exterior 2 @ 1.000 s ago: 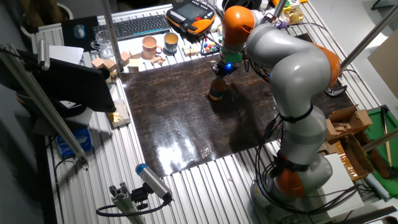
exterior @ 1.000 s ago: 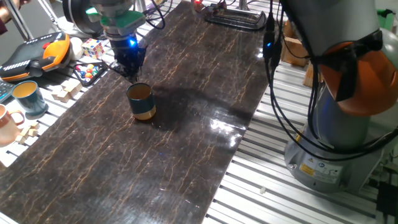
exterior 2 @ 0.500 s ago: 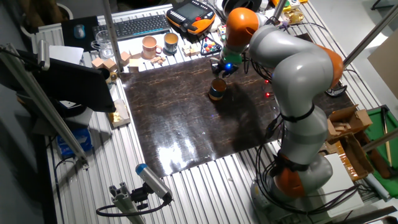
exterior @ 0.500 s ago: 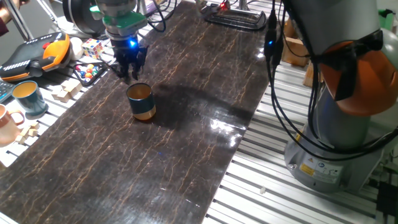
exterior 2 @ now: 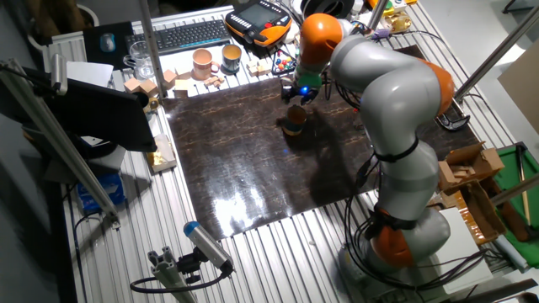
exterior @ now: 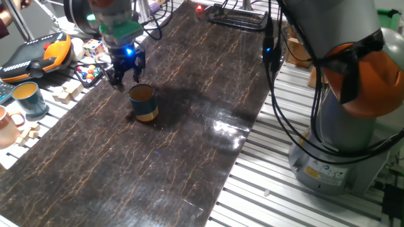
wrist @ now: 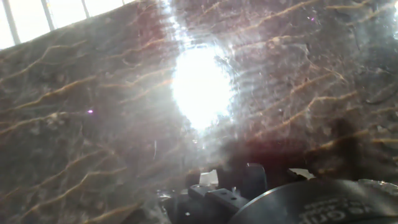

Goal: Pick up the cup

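Observation:
The cup (exterior: 144,103), dark blue with a tan band at its base, stands upright on the dark marbled mat (exterior: 189,151); it also shows in the other fixed view as the cup (exterior 2: 293,124). My gripper (exterior: 125,77) hangs just up and left of the cup's rim, fingers spread open with nothing between them. From the other side the gripper (exterior 2: 296,94) sits just behind the cup. The hand view shows only the glaring mat surface (wrist: 124,124) and part of the hand at the bottom edge; the cup is out of that view.
Left of the mat lie a teal mug with a handle (exterior: 28,99), a pinkish mug (exterior: 6,125), wooden blocks (exterior: 63,93), a colour cube (exterior: 95,48) and an orange-black pendant (exterior: 38,53). A keyboard (exterior 2: 189,35) lies beyond them. The arm's base (exterior: 341,126) stands to the right.
The gripper has shifted left, away from directly over the cup's far rim, and its fingers look wider apart. The cup has not moved.

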{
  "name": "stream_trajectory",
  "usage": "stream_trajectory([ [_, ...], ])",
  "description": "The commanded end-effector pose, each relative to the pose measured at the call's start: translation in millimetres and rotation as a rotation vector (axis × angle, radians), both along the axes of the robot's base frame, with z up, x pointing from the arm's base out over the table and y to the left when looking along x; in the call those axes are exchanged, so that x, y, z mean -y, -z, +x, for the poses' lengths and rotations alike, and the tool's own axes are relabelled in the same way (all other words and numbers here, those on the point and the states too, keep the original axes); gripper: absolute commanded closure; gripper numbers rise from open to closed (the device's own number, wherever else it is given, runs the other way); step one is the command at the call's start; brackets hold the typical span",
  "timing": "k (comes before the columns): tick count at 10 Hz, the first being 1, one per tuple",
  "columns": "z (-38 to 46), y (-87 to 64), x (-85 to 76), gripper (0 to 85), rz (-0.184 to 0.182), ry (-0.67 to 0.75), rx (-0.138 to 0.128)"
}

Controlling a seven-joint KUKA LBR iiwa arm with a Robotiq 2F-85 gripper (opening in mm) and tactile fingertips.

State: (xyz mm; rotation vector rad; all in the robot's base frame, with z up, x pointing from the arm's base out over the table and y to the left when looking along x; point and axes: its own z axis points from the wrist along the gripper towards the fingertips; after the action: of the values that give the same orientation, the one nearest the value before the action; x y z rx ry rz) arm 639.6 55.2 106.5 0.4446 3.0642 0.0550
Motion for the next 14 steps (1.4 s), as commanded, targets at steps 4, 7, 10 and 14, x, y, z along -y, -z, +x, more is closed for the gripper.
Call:
stream_trajectory([
  [4,5.4,17.7,3.6,27.0,-0.013,0.008,-0.011],
  [7,2.5,20.4,7.8,29.0,-0.005,0.018,-0.025],
  [10,-2.1,19.9,7.2,33.3,-0.002,0.016,-0.036],
  [14,-4.2,20.5,8.2,41.0,-0.008,0.010,-0.036],
])
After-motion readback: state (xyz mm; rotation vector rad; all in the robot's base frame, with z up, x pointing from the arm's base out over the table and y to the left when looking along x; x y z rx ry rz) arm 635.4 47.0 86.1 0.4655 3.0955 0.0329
